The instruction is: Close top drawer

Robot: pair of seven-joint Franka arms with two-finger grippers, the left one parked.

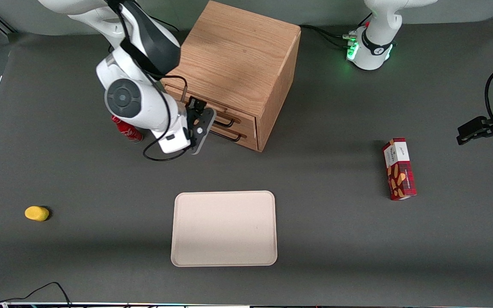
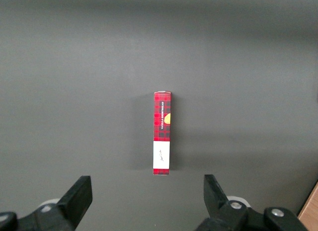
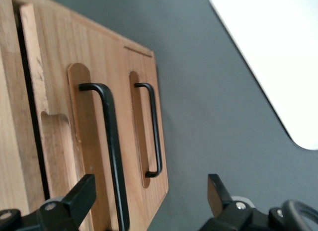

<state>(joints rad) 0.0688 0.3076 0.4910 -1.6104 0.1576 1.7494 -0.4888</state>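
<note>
We see the gripper (image 1: 198,121) in front of the top drawer (image 3: 97,156), fingers (image 3: 82,193) spread wide apart. It holds nothing; contact with the drawer's handle (image 3: 112,146) is unclear to us.

Beige tray (image 1: 224,229), yellow object (image 1: 37,213), red can (image 1: 127,131), red box (image 1: 399,168).

White glossy arm casing showing a grey round joint cap, black cable looping alongside, gripper (image 1: 198,124) in front of the top drawer (image 1: 212,112), fingers (image 3: 79,198) black, wedge-shaped, standing apart, possibly rubber-tipped
</note>
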